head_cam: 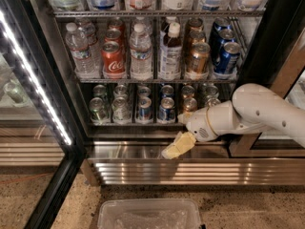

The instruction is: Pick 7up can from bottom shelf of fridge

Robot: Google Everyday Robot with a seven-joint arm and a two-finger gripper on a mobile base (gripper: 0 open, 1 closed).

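Observation:
The fridge (pixel 276 37) stands open in front of me. Its bottom shelf (pixel 138 126) holds rows of small cans. The pale silvery-green 7up cans (pixel 98 110) fill the two left rows, with blue cans (pixel 144 109) in the middle rows and gold-brown cans (pixel 189 104) to the right. My gripper (pixel 176 147), cream-coloured on a white arm (pixel 257 111), hangs below the shelf's front edge, in front of the stainless base (pixel 190 171). It is to the right of and lower than the 7up cans and holds nothing.
The open glass door with its white LED strip (pixel 33 75) stands at the left. The rack above holds water bottles (pixel 140 51), a red Coke can (pixel 112 58) and blue cans (pixel 228 57). A clear plastic bin (pixel 150 214) sits on the speckled floor below.

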